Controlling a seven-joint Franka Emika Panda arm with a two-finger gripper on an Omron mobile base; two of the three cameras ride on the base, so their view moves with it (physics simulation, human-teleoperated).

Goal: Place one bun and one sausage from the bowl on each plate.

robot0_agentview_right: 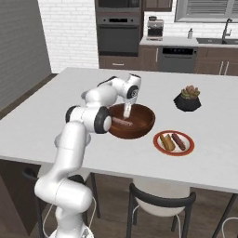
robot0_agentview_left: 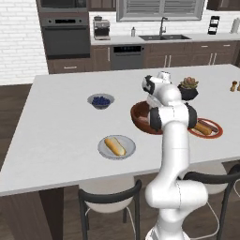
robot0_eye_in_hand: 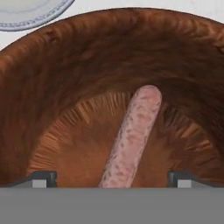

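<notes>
The dark-brown wooden bowl (robot0_agentview_right: 145, 126) (robot0_agentview_left: 134, 115) (robot0_eye_in_hand: 87, 52) holds one pinkish sausage (robot0_agentview_right: 122, 122) (robot0_eye_in_hand: 133, 131) lying on its bottom. My gripper (robot0_agentview_right: 126, 113) (robot0_eye_in_hand: 113, 179) reaches down inside the bowl, open, its two fingertips (robot0_eye_in_hand: 43, 178) standing on either side of the sausage's near end without touching it. A grey plate (robot0_agentview_left: 104, 151) (robot0_eye_in_hand: 26, 19) on the near counter carries a bun (robot0_agentview_left: 115, 146). To the right, a red plate (robot0_agentview_right: 174, 153) (robot0_agentview_left: 217, 134) carries a bun (robot0_agentview_right: 166, 142) and a sausage (robot0_agentview_right: 179, 141).
A small grey-blue bowl of berries (robot0_agentview_left: 101, 100) sits left of the wooden bowl. A potted succulent (robot0_agentview_right: 188, 98) (robot0_agentview_left: 188, 88) stands behind the red plate. Stools (robot0_agentview_right: 160, 204) line the counter's near edge. Salt and pepper shakers (robot0_agentview_left: 233, 86) are at far right.
</notes>
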